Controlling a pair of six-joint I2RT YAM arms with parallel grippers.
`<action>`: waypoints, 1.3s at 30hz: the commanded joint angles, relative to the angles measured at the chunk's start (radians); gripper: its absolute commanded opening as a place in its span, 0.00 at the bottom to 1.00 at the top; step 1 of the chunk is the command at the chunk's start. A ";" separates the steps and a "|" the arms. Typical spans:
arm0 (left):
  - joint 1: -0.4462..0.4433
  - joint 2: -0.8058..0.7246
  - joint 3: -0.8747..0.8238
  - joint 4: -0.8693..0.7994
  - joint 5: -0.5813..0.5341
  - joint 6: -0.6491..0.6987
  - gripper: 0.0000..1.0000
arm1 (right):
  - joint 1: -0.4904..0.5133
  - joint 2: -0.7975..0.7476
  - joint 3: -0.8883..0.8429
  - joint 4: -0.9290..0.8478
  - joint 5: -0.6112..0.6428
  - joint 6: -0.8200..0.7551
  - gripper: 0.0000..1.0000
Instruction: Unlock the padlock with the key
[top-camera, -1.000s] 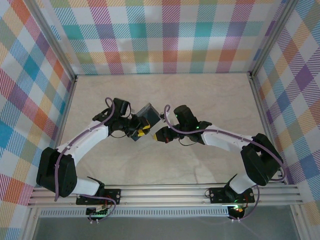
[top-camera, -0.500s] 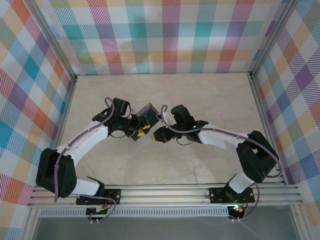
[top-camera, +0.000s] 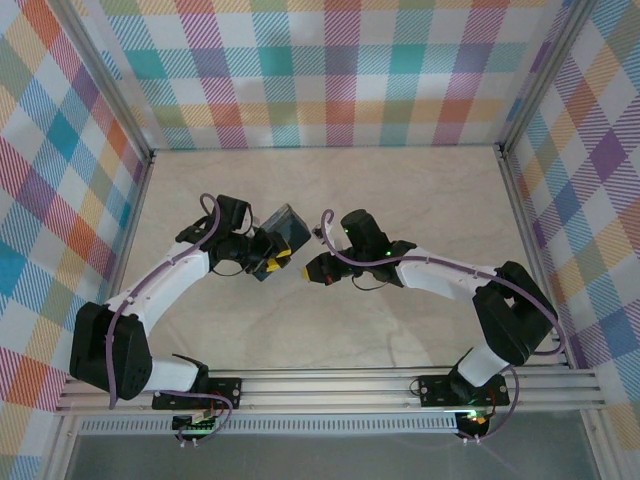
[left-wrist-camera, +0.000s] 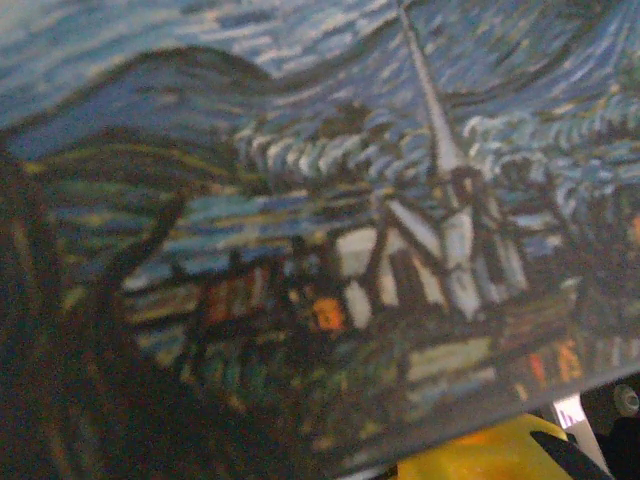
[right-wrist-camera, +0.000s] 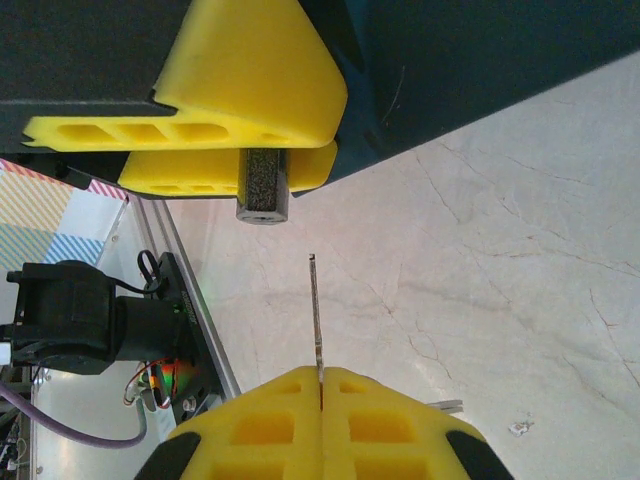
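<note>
In the right wrist view the padlock, a small dark body with a grey end face, sticks out between the yellow fingers of my left gripper, which is shut on it. The blue-and-yellow printed box hangs tilted against that gripper above the table, and its painted face sits close to the left wrist camera. My right gripper is shut on the key, a thin grey blade pointing at the padlock. The key's tip stops short of the padlock's end, slightly right of it.
Both grippers meet above the middle of the marble table. An aluminium rail runs along the near edge by the arm bases. Plaid walls close in the left, back and right sides.
My left gripper has carried the padlock and box a little to the left. My right gripper has followed leftward with the key. Both grips are unchanged.
</note>
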 joint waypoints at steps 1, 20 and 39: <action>0.007 -0.048 0.018 0.013 0.024 0.029 0.00 | 0.016 -0.007 0.029 0.005 -0.012 -0.012 0.00; 0.006 -0.069 0.003 0.016 0.035 0.022 0.00 | 0.036 0.022 0.066 0.009 0.024 -0.016 0.00; 0.006 -0.063 -0.015 0.021 0.027 0.015 0.00 | 0.036 0.007 0.064 0.036 0.044 -0.019 0.00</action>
